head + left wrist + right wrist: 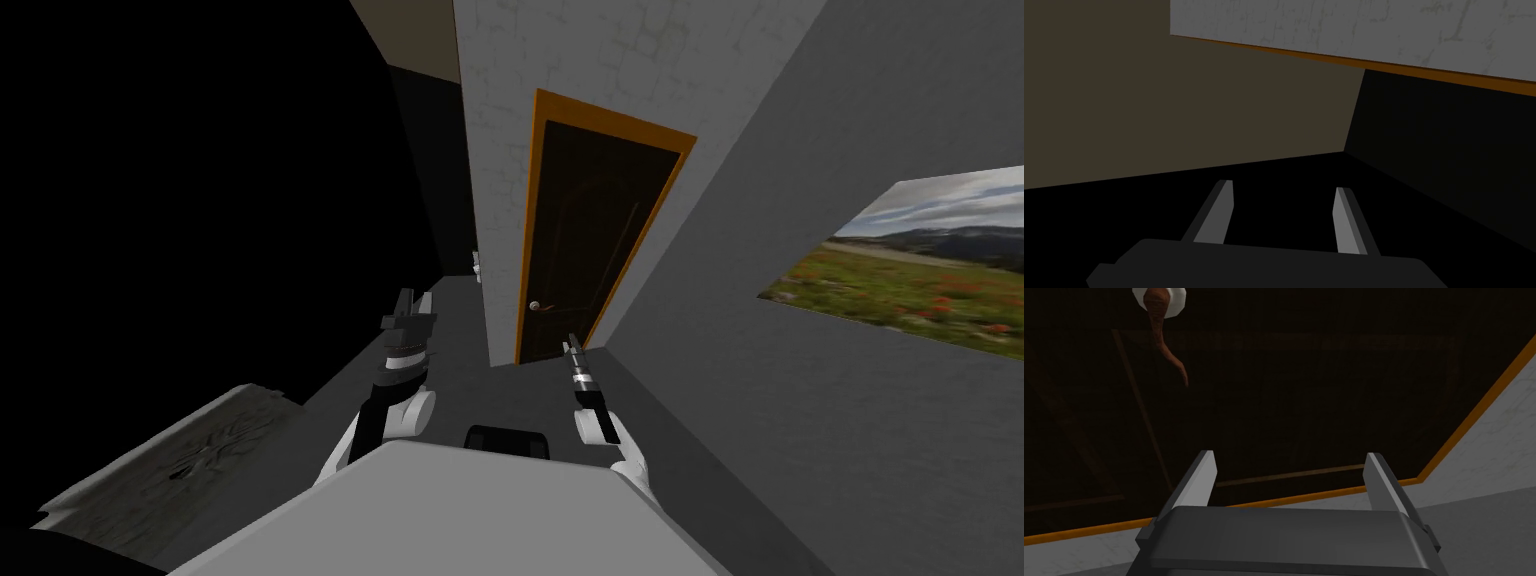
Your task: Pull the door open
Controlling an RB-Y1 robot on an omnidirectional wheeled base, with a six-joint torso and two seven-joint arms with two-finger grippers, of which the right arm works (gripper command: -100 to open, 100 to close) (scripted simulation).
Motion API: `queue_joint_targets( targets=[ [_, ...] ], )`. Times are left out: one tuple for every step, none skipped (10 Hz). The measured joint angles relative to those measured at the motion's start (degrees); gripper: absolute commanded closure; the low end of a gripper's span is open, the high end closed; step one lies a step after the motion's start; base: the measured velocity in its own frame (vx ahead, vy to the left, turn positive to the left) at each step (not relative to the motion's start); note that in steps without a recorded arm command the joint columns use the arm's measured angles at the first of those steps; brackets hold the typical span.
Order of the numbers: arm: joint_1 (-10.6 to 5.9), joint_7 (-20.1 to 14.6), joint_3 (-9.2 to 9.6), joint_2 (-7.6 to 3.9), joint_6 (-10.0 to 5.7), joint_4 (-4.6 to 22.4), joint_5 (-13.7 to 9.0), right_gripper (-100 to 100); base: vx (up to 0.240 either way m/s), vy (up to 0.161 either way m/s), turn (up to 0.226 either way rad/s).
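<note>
Handle (1160, 328) curved, beyond right gripper (1290, 457)

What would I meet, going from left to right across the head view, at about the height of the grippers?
black area → left gripper → door handle → right gripper → picture of a meadow

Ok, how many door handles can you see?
1 for sure: the lever handle on the dark door, ahead of the right gripper. A small white fitting left of the door may be another.
</note>
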Motion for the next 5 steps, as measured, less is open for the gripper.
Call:
queue_joint_targets(
  targets=[
    [-0.65, -0.4, 0.08, -0.48, -0.25, 1.8, 0.0, -100, 0.101, -0.020, 0.129],
    [-1.34, -0.9, 0.17, -0.97, -0.43, 3.7, -0.1, -100, 0.103, -0.020, 0.138],
    [-2.07, -1.3, 0.26, -1.37, -0.54, 5.5, -0.1, -100, 0.092, -0.020, 0.137],
    [-2.94, -1.6, 0.34, -1.71, -0.48, 7.3, -0.1, -100, 0.083, -0.019, 0.123],
    [-4.00, -2.0, 0.40, -2.20, -0.64, 9.5, -0.2, -100, 0.092, -0.027, 0.104]
  ],
)
